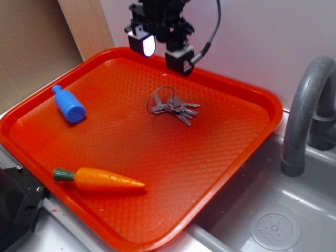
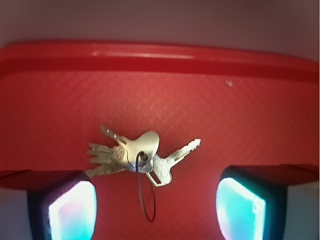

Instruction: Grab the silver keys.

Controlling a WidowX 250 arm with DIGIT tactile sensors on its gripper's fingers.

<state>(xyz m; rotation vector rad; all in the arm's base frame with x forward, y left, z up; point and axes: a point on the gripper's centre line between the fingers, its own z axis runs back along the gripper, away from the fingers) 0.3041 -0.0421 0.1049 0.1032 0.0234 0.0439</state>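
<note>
1. The silver keys (image 1: pixel 173 108) lie flat, fanned from their wire ring, in the far middle of the orange tray (image 1: pixel 226 173).
2. The gripper (image 1: pixel 164 50) hangs above them, fingers spread wide and empty, probably lined up to drop.
3. Blue toy bottle (image 1: pixel 69 104) and toy carrot (image 1: pixel 98 179) sit well apart.
4. The wrist view cuts off both pads, and the grey faucet (image 1: pixel 307 113) runs out of frame.
</note>
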